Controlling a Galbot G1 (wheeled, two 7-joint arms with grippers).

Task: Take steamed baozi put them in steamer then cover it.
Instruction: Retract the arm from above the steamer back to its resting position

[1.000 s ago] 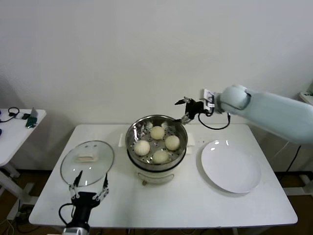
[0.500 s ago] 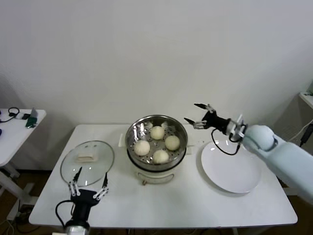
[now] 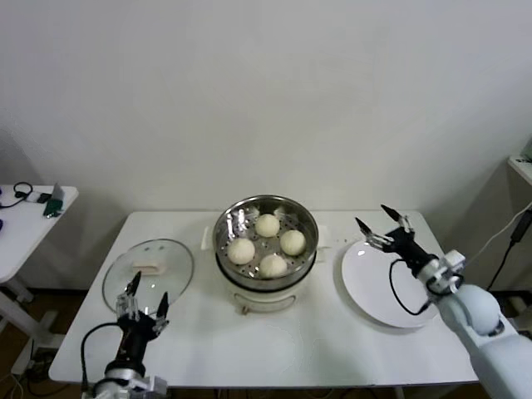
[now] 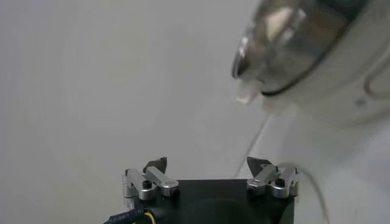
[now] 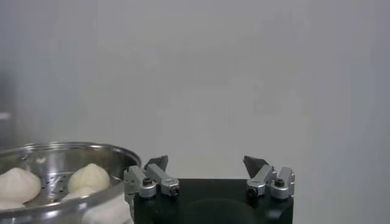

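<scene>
Nearest the robot, at the front left edge of the white worktop (image 3: 274, 341), the left hand (image 3: 142, 301) hovers with its fingers spread wide and nothing in them, just short of the cover (image 3: 149, 275). That glass lid lies flat on the worktop, handle up, left of the steamer (image 3: 266, 245). Over on the right, the right hand (image 3: 383, 229) is spread wide too and empty, poised above the far edge of the bare white plate (image 3: 392, 283). In the middle stands the steamer, uncovered, with all four steamed baozi (image 3: 267, 243) sitting inside its steel basket. Farther off to the left is a small side table (image 3: 25, 216) with some odds and ends.
</scene>
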